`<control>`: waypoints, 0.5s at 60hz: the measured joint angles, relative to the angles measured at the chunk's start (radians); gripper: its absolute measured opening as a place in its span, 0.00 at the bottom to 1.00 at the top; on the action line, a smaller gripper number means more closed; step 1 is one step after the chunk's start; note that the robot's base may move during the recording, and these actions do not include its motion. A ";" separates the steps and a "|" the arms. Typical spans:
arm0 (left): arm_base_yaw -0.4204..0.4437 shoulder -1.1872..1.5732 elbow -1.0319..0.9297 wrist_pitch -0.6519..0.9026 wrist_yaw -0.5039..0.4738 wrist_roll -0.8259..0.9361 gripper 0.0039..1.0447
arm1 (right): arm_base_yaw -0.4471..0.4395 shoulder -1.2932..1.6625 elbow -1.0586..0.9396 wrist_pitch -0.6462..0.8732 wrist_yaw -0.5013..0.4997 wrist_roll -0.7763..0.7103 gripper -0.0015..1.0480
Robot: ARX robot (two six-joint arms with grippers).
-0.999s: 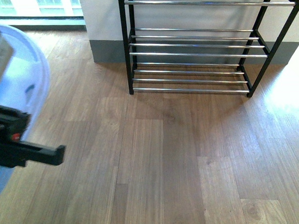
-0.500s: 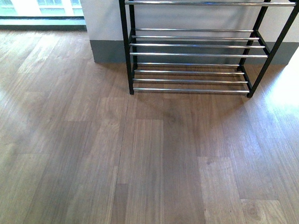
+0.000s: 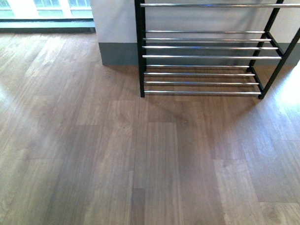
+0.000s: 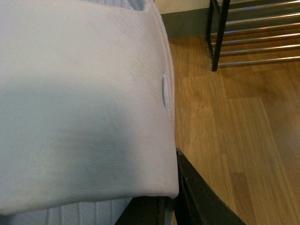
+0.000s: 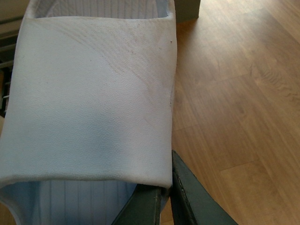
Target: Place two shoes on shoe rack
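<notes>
Left shoe sits pinched in your left hand, right shoe in your right hand — both off the floor. Your left hand has left the front view and the rack has shifted right — neither shoe is shelved yet.

Two white shoes showed: the first shoe was pinched between the left gripper's two dark fingers, the second shoe between the right gripper's two fingers. Beyond the fingers stood one shoe rack, with three tiers in sight.
</notes>
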 joint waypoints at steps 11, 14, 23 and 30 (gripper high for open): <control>0.002 -0.001 0.000 0.000 -0.004 -0.001 0.02 | 0.002 0.000 -0.001 0.000 -0.007 0.000 0.02; 0.002 -0.001 -0.001 0.000 -0.004 -0.001 0.02 | 0.002 0.000 -0.001 0.000 -0.007 0.000 0.02; 0.002 -0.001 0.000 0.000 -0.004 0.000 0.02 | 0.002 0.000 0.000 0.000 -0.007 0.000 0.02; 0.002 -0.001 -0.001 0.000 -0.004 -0.001 0.02 | 0.002 0.000 0.000 0.000 -0.004 0.000 0.02</control>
